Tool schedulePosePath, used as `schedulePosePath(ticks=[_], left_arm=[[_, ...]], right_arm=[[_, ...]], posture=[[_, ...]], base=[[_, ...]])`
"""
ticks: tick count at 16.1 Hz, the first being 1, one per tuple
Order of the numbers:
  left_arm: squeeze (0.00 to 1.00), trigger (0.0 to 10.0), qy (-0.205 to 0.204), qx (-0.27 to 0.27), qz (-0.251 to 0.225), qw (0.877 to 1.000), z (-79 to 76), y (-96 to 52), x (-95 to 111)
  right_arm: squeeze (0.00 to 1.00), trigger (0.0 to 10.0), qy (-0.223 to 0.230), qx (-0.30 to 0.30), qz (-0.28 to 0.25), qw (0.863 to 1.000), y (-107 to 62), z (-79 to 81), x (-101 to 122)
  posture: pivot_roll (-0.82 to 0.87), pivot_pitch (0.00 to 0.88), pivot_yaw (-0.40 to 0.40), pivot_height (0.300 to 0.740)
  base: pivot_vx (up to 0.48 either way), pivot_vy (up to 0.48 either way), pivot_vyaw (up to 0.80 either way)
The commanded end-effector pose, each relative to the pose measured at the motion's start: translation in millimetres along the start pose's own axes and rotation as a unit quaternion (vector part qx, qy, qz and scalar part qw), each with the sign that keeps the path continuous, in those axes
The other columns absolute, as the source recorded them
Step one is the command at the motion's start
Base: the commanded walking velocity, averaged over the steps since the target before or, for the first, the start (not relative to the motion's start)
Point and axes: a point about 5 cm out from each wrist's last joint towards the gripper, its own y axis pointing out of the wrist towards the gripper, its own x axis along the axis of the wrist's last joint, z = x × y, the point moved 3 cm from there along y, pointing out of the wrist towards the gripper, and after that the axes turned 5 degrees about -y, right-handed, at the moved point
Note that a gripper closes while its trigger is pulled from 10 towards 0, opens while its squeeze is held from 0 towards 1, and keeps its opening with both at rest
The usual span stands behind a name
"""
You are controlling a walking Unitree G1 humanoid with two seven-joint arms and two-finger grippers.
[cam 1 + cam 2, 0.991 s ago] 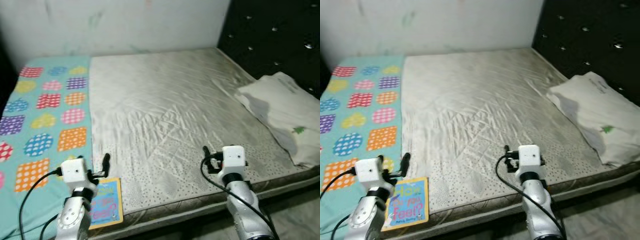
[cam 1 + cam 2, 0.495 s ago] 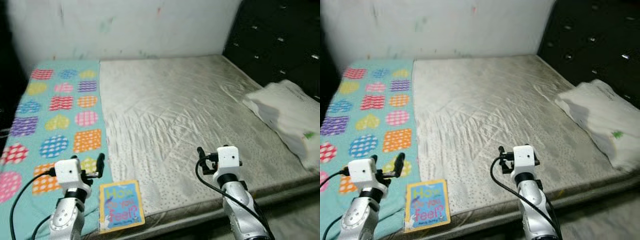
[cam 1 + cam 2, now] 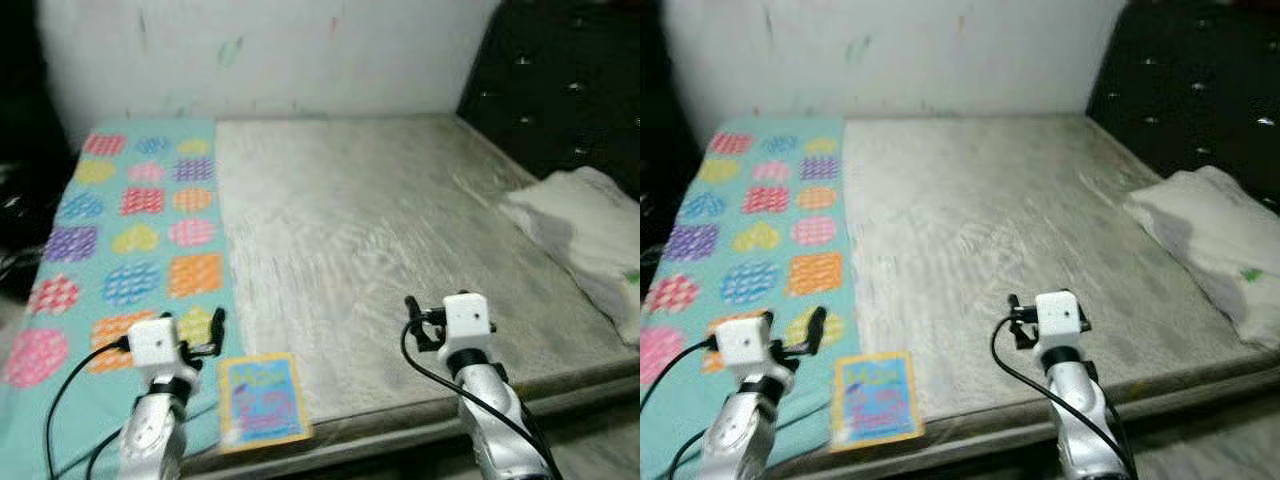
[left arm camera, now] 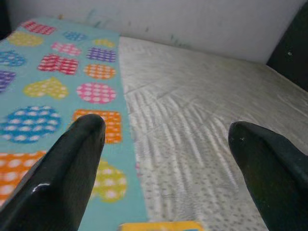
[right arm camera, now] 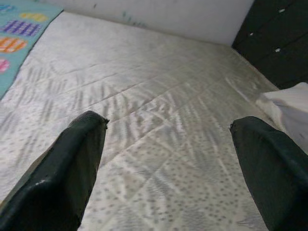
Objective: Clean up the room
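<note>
Head views: book (image 3: 262, 401) at the bed's (image 3: 400, 250) near edge, beside the patterned blanket (image 3: 130, 250), just by the left gripper (image 4: 163, 139); wrist views: both it and the right gripper (image 5: 168, 144) have fingers spread wide, empty.

Pale marked wall (image 3: 270, 50); dark tufted headboard (image 3: 570, 80).

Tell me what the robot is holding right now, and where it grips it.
Nothing. Both the left gripper and right gripper hang open above the bed; the book lies untouched.
</note>
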Motion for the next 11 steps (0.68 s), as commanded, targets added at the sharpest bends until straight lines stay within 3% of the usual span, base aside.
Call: schedulePosePath(ticks=[1, 2, 8, 11], left_arm=[[0.0, 10.0, 0.004, 0.004, -0.002, 1.0, 3.9, 0.0, 1.8], [0.0, 10.0, 0.004, 0.004, -0.002, 1.0, 4.1, 0.3, 1.8], [0.0, 10.0, 0.009, 0.003, -0.007, 1.0, 4.8, 1.9, 3.4], [0.0, 10.0, 0.011, 0.005, -0.009, 1.0, 5.4, 2.7, 4.3]], right_arm=[[0.0, 10.0, 0.0, 0.005, -0.012, 1.0, 3.0, 2.2, 6.9], [0.0, 10.0, 0.001, 0.005, -0.011, 1.0, 3.3, 2.1, 6.6], [0.0, 10.0, -0.01, 0.013, -0.02, 1.0, 5.1, 4.2, 10.5], [0.0, 10.0, -0.013, 0.016, -0.022, 1.0, 6.4, 5.9, 11.5]], posture=[[-0.05, 0.0, -0.037, 0.74], [-0.05, 0.0, -0.037, 0.74], [-0.05, 0.0, -0.037, 0.74], [-0.04, 0.0, -0.036, 0.74]], base=[[0.0, 0.48, 0.0], [0.0, 0.435, 0.0], [0.0, 0.0, 0.0], [0.0, 0.0, 0.8]])
